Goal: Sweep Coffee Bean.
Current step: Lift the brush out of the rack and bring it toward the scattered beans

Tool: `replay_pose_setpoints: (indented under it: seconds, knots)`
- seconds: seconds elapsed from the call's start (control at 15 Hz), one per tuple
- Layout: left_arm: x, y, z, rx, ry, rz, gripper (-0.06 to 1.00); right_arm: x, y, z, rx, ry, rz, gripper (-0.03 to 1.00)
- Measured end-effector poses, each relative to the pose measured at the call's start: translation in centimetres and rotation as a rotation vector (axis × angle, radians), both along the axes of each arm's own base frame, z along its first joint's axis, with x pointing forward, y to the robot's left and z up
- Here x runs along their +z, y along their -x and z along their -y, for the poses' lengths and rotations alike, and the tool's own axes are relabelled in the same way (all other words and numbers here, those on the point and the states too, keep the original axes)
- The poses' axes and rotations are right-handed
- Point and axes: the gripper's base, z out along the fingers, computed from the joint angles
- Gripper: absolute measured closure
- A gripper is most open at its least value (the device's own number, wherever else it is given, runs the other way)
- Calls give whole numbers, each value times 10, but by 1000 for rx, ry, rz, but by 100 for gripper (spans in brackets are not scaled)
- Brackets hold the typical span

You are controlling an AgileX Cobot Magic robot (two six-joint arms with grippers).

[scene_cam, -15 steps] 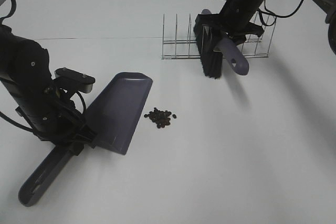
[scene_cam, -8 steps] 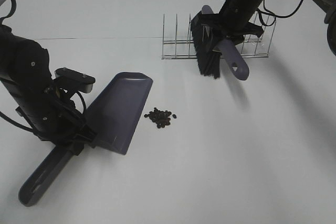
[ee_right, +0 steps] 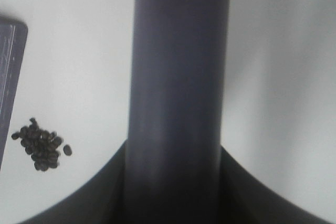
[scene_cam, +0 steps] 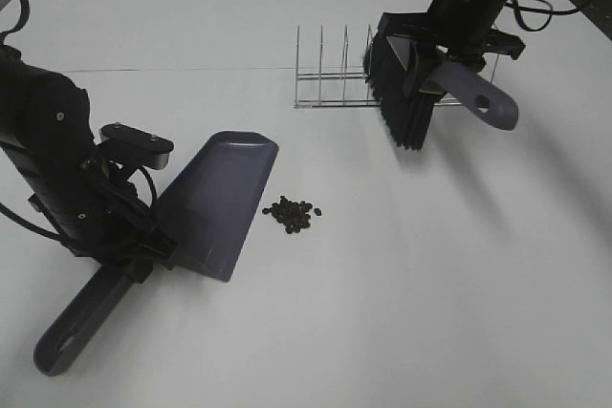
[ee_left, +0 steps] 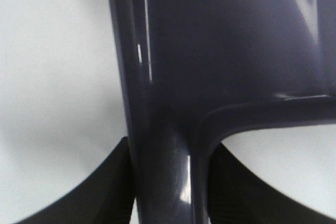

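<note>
The coffee beans (scene_cam: pixel 293 214) lie as a small dark cluster on the white table, just right of the grey-purple dustpan (scene_cam: pixel 218 203); they also show in the right wrist view (ee_right: pixel 41 144). My left gripper (scene_cam: pixel 129 257) is shut on the dustpan's handle (ee_left: pixel 163 171), and the pan's mouth edge rests on the table facing the beans. My right gripper (scene_cam: pixel 442 50) is shut on the brush handle (ee_right: pixel 178 77) and holds the black-bristled brush (scene_cam: pixel 400 93) in the air in front of the wire rack, well right of and beyond the beans.
A wire rack (scene_cam: pixel 335 74) with upright dividers stands at the back of the table, behind the brush. The dustpan's long handle end (scene_cam: pixel 67 336) reaches toward the front left corner. The dustpan's edge shows in the right wrist view (ee_right: pixel 9 82).
My right gripper has lifted the brush up and to the right, away from the rack's left part. The left arm, dustpan and beans have not moved.
</note>
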Motion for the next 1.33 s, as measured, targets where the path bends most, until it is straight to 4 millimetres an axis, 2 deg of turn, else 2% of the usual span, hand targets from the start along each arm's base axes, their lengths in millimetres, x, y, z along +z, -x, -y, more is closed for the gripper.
replay_pose_setpoints:
  seconds: [0.13,0.27,0.47,0.53,0.93,1.0,1.13,1.33]
  knots:
    - [0,0,0,0,0,0,62,25,25,-3,29,27,8,70]
    - [0,0,0,0,0,0,62,45,58,-17,79,36,8,70]
    - [0,0,0,0,0,0,62,62,113,-32,155,51,-29,70]
    - [0,0,0,0,1,2,62,63,125,-32,173,56,-46,70]
    - [0,-1,0,-6,-2,9,62,61,125,-23,166,147,-31,70]
    - [0,-1,0,-10,-4,10,62,58,123,-20,165,181,-31,70]
    - [-1,-1,0,-17,-9,12,62,57,116,-1,60,397,26,70]
    - [-5,-5,1,-18,-16,-1,62,52,112,2,3,457,33,70]
